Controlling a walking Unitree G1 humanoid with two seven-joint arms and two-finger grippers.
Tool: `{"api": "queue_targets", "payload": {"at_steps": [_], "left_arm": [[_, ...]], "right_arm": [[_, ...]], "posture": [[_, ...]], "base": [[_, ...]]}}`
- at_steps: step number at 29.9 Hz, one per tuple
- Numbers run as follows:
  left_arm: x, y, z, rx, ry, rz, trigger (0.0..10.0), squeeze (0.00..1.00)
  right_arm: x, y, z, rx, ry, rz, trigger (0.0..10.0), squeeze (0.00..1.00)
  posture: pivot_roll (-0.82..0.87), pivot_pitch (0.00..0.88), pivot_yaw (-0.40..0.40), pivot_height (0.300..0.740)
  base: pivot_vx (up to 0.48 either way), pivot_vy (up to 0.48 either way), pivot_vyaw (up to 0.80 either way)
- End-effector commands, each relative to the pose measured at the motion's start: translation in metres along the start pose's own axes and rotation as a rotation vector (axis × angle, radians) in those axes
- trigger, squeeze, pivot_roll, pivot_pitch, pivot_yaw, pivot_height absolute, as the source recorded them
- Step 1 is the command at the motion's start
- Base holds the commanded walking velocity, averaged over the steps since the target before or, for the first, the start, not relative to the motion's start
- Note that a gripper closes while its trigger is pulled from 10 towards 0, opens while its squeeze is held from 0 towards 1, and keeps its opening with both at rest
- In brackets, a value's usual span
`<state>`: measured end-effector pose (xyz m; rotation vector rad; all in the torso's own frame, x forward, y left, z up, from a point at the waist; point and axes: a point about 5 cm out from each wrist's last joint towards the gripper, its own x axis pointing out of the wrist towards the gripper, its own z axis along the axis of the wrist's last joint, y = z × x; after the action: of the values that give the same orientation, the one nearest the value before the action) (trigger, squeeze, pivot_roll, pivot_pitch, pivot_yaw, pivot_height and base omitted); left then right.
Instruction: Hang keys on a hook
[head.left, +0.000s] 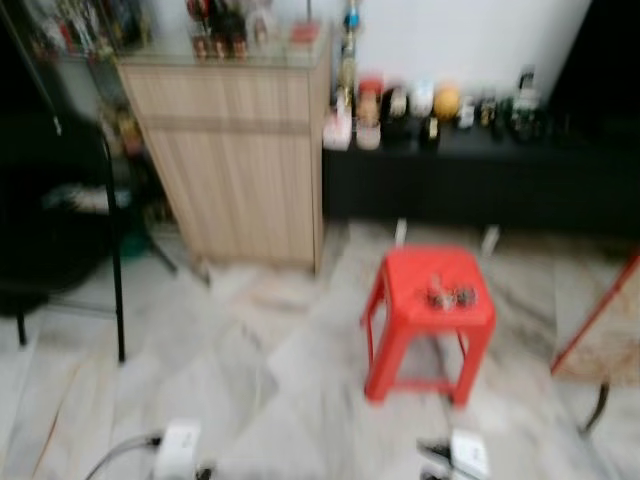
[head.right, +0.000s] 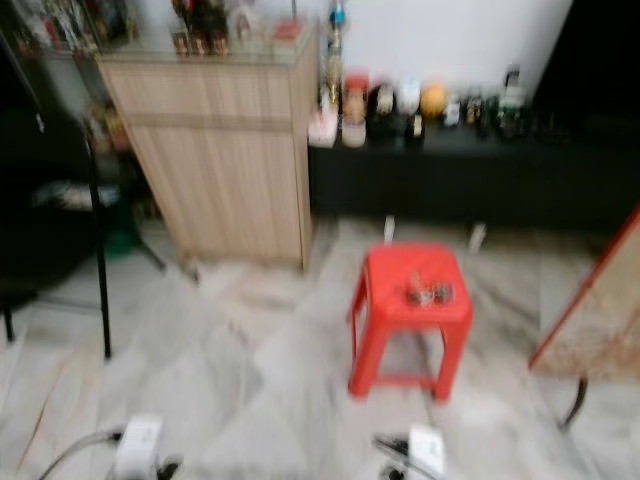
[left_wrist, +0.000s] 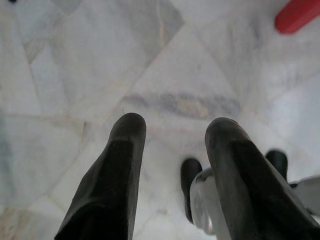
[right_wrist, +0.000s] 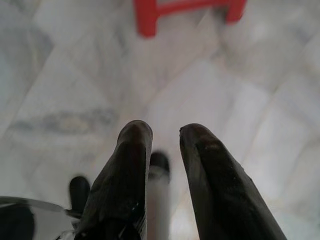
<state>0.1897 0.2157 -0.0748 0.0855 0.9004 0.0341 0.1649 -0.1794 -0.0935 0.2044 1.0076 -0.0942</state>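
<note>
Pale marble floor (head.left: 250, 380), veined and glossy; ahead and right of centre stands a red plastic stool (head.left: 428, 320), and the keys (head.left: 450, 295), a small dull-metal cluster, lie on its seat, long axis too blurred to call. Both arms hang low over the floor, my right gripper (right_wrist: 165, 145) nearer the stool, jaws narrowly apart and empty; my left gripper (left_wrist: 175, 135), jaws wider, also empty.

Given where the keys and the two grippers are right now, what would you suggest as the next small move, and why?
Probably walk forward to the red stool. The keys lie on its seat, some way ahead across the marble floor, while the left gripper and right gripper both hang low and open over the floor, holding nothing. The blurred head views leave it unclear where a hook is.
</note>
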Motion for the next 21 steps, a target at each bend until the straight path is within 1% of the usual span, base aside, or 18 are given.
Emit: {"api": "queue_targets", "payload": {"at_steps": [1,6,21], "left_arm": [[-0.0015,0.0121,-0.0006,0.014,0.005,0.03,10.0,0.0],[-0.0015,0.0126,-0.0005,0.009,0.007,0.034,10.0,0.0],[-0.0017,0.0104,-0.0033,-0.001,0.014,0.033,10.0,0.0]], "right_arm": [[0.0021,0.0123,0.0058,-0.013,-0.021,0.038,10.0,0.0],[0.0021,0.0119,0.0058,0.017,-0.022,0.032,10.0,0.0],[0.0022,0.0105,0.0072,0.027,-0.025,0.028,10.0,0.0]], "posture": [[0.07,0.0,-0.033,0.74],[0.07,0.0,-0.038,0.74],[0.07,0.0,-0.044,0.74]], "base": [[0.349,0.0,0.0],[0.346,0.0,0.08],[0.342,0.0,0.0]]}}
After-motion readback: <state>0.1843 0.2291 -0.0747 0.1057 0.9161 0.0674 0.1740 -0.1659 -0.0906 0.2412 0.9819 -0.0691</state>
